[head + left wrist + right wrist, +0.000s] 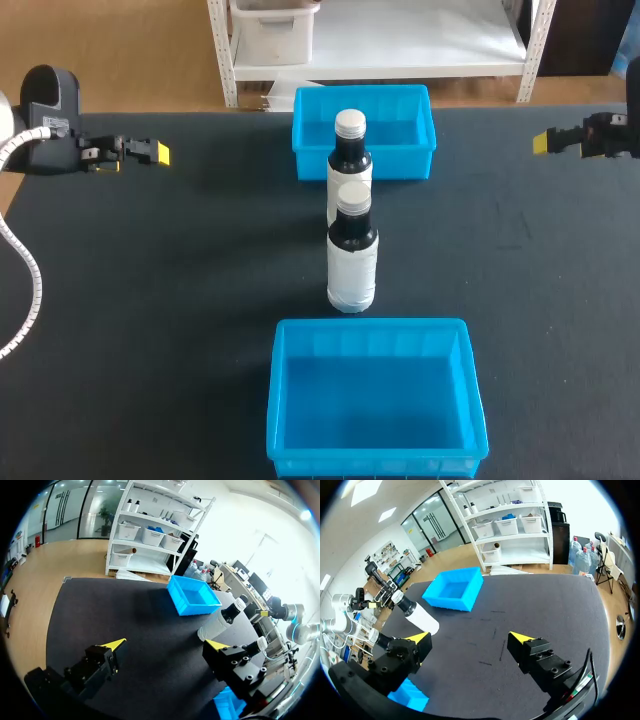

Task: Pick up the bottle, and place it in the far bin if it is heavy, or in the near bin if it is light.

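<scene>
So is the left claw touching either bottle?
Apart. The head view shows bare mat between the left gripper, the far bottle and the near bottle.

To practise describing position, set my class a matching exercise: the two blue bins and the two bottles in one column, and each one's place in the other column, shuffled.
Things
1. far bin
2. near bin
3. nearer bottle
4. farther bottle

Places
a. closest to the head camera
b. standing between the far bin and the other bottle
c. farthest from the head camera
d. standing between the other bottle and the near bin

Pairs: 1-c, 2-a, 3-d, 4-b
</scene>
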